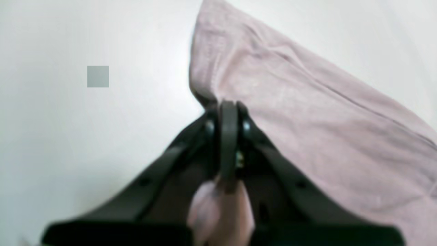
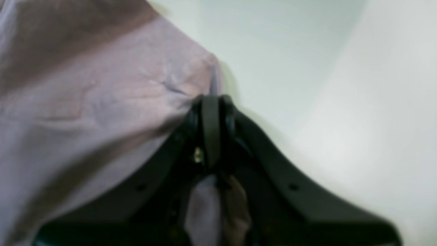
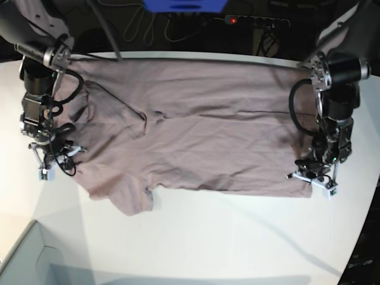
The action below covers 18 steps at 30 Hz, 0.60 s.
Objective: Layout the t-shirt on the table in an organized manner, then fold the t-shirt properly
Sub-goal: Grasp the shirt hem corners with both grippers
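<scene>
The dusty mauve t-shirt (image 3: 196, 130) lies spread flat and wrinkled across the white table (image 3: 237, 237), one sleeve poking out toward the front left. In the base view my left gripper (image 3: 310, 177) stands at the shirt's front right corner and my right gripper (image 3: 54, 155) at its left edge. Seen from the left wrist, the left gripper (image 1: 228, 104) is shut on the t-shirt (image 1: 307, 119), with a bunch of cloth between the jaws. The right gripper (image 2: 211, 99) is likewise shut on the t-shirt (image 2: 102, 102) at a corner, cloth pinched inside.
A grey box corner (image 3: 24, 261) sits at the front left of the table. Behind the table's far edge are a blue object (image 3: 184, 5), a power strip (image 3: 249, 21) and cables. White tabletop (image 1: 85, 136) shows beside the shirt's corner.
</scene>
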Tool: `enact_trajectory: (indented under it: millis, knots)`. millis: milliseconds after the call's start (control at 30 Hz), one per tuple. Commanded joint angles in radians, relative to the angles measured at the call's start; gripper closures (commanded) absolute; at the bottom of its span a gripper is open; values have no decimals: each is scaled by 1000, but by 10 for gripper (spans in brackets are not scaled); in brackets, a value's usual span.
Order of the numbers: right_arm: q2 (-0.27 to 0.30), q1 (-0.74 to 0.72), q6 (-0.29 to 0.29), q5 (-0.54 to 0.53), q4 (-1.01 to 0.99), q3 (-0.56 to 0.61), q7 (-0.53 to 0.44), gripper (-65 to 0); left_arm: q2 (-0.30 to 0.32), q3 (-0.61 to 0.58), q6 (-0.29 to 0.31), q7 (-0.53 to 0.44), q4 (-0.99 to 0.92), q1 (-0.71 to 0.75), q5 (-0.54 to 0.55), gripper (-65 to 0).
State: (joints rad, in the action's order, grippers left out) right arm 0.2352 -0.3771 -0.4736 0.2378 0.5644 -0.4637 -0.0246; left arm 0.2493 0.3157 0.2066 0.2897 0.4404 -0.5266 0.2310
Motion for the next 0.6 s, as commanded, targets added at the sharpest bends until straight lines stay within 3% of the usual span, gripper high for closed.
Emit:
enact_trajectory:
  millis: [0, 233, 567]
  knots:
    - [2, 8, 2, 8, 22, 0, 1, 0, 8, 3, 3, -16, 41, -20, 3, 0]
    - [-21, 85, 0, 5, 173, 0, -41, 0, 5, 4, 1, 67, 277, 101, 6, 0]
    - [-36, 286, 0, -188, 474, 0, -51, 0, 18, 4, 1, 179, 548, 254, 149, 0]
